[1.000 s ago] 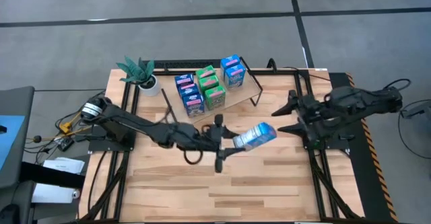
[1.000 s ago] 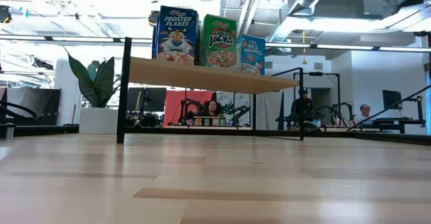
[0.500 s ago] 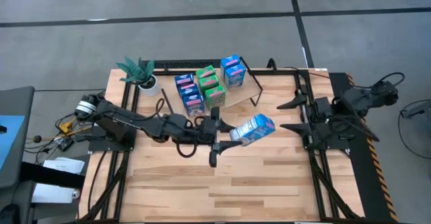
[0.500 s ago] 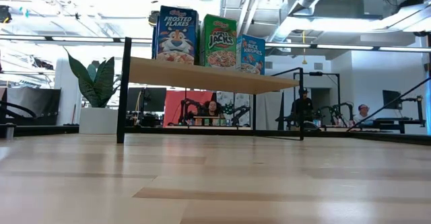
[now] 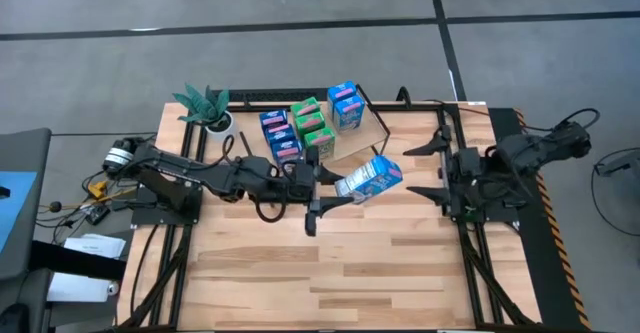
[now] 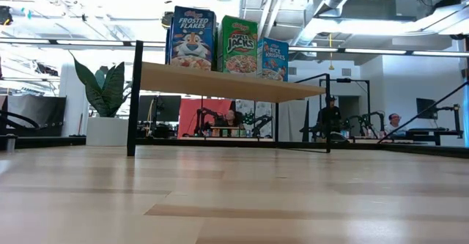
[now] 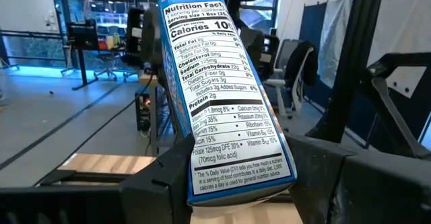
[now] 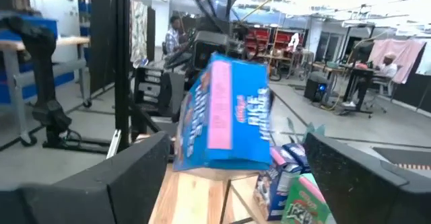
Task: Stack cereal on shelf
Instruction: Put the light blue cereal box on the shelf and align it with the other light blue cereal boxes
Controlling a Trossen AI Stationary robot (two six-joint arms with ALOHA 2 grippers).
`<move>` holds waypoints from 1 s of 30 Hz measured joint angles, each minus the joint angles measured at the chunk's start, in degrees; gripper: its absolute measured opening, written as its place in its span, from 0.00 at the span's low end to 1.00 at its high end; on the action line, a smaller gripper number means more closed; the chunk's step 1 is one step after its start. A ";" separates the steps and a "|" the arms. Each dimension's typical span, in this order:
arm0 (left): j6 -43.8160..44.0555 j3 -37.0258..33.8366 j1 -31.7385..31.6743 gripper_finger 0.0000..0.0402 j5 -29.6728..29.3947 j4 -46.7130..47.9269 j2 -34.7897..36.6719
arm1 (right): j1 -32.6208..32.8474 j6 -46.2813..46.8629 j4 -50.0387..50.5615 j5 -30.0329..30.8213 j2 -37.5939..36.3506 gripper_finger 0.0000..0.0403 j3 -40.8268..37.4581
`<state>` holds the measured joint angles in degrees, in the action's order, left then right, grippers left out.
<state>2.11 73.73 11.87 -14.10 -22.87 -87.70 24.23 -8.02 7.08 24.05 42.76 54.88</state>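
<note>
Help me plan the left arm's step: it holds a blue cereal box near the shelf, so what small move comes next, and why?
Probably hold the blue box about where it is, so the right gripper can come and take it. The left pincer grips it above the table, short of the boxes on the shelf, beside the board's bare end.

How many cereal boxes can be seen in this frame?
About 9: on the shelf, three blue boxes, three green boxes, two more blue boxes; one held box in the left gripper. Packed rows may hide others.

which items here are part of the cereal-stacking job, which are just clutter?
Job:
- held blue cereal box, in the left gripper
- cereal boxes on shelf
- shelf

Clutter:
- potted plant

Right gripper waits at the table's right edge, open.
</note>
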 joint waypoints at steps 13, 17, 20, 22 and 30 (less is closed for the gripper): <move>0.57 0.00 -0.14 0.42 3.09 0.21 0.00 | -4.22 7.25 5.67 -6.96 4.42 0.99 5.17; 1.99 0.00 -0.07 0.42 5.52 0.00 0.00 | -4.30 8.05 8.79 -7.61 6.28 0.98 6.96; 2.21 0.00 0.16 0.42 6.40 0.02 -0.02 | -4.29 8.19 9.66 -7.84 7.46 0.98 7.76; 2.21 0.00 0.35 0.42 6.18 0.28 -0.02 | -4.29 8.20 9.65 -8.76 8.44 0.98 8.27; 3.10 0.00 0.52 0.42 6.09 1.91 -0.04 | -4.13 7.99 9.67 -10.07 8.81 0.89 9.42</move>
<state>5.21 73.73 12.38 -8.01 -20.96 -87.74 20.10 -0.03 16.75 13.98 51.57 64.29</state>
